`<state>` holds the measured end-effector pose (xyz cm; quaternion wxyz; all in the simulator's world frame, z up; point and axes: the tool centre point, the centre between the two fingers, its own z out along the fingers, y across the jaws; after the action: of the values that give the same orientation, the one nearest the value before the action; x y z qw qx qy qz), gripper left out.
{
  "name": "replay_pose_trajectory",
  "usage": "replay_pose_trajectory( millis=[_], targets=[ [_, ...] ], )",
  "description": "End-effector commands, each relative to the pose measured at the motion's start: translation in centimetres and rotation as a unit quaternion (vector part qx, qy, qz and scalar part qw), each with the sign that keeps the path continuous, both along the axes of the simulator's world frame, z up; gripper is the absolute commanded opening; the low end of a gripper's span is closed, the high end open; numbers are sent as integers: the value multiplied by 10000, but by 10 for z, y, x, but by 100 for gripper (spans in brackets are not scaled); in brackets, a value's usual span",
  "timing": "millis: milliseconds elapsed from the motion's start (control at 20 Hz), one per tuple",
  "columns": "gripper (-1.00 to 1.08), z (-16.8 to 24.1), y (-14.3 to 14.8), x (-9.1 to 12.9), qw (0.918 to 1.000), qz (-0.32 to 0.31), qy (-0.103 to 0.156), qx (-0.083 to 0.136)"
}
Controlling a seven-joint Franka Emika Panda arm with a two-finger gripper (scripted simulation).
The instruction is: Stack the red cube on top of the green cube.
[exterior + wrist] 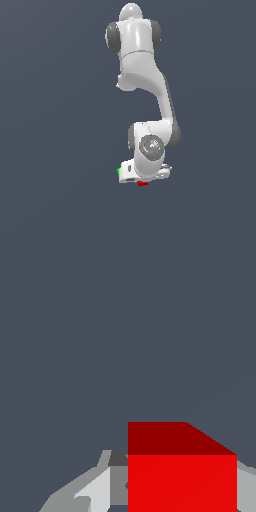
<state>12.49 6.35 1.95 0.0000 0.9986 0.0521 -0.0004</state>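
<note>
Wrist view fills its lower part with the red cube (182, 476), seated between the grey fingers (92, 491) of the gripper (175, 496); the fingers sit close against its sides, so the hand looks clamped on the cube. Exterior view shows the white arm (145, 75) bent down over the dark floor (50, 150), the red cube (143, 183) peeking out under the wrist. Beside the red cube, towards the exterior view's left, a sliver of the green cube (119, 171) shows at the gripper body's edge.

Glossy white arm (142, 75) with rounded links, dark grey joint caps, pale grey gripper (142, 172).
</note>
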Motion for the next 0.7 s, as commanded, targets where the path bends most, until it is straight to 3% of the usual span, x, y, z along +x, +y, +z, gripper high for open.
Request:
replay_pose_trajectory(
  millis=[0, 350, 650],
  targets=[
    [-100, 0, 0, 0, 10000, 2, -1, 0],
    [-100, 15, 0, -1, 10000, 2, -1, 0],
    [-100, 57, 0, -1, 10000, 2, -1, 0]
  ],
)
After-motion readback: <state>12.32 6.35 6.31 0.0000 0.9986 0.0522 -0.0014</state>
